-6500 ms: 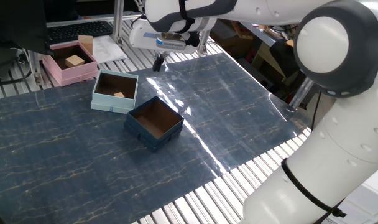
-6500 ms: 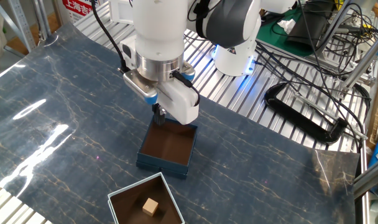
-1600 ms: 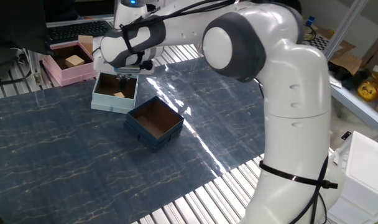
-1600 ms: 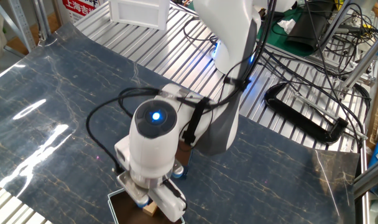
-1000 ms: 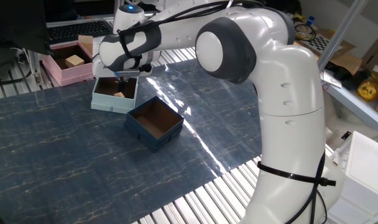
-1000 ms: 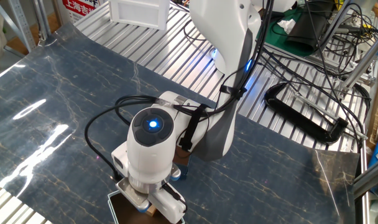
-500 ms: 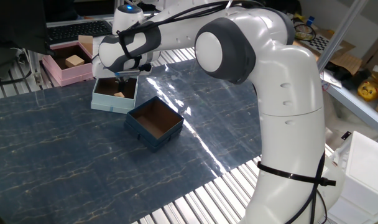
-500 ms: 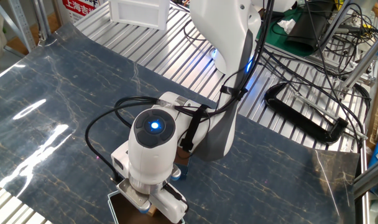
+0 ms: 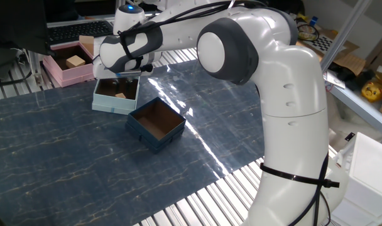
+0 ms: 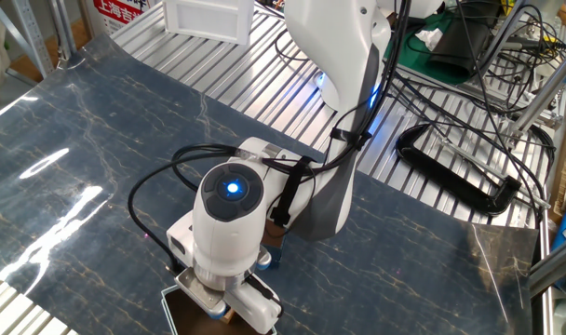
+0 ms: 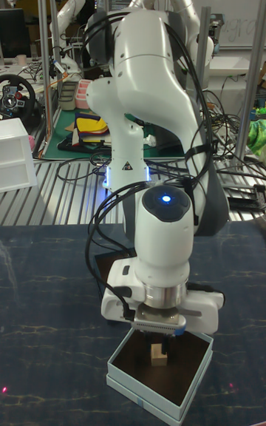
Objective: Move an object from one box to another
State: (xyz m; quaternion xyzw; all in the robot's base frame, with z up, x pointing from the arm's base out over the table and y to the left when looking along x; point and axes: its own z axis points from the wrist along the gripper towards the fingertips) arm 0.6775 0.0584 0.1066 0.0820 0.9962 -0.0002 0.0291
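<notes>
Claw (image 9: 124, 80) down inside the light-blue box (image 9: 105, 102) at upper left of one fixed view, the small wooden cube (image 9: 119, 95) just below the fingertips on the brown floor. The dark navy box (image 9: 156, 123) waits right beside it on the counter (image 9: 65, 163), nothing in it; a pink box (image 9: 65, 74) with its own larger block sits further up left.

From the other fixed view, the wrist blocks nearly everything; only a corner of the light-blue box (image 10: 171, 305) peeks out at the bottom edge.

Over in the tall fixed view, the cube (image 11: 157, 355) stands just below the shut fingers in the light-blue box (image 11: 155, 390). Gripped or not? Not gripped.

My read: the pick-up step. Next, a firm squeeze, a straight lift clear of the rim, then a short carry to the navy box.
</notes>
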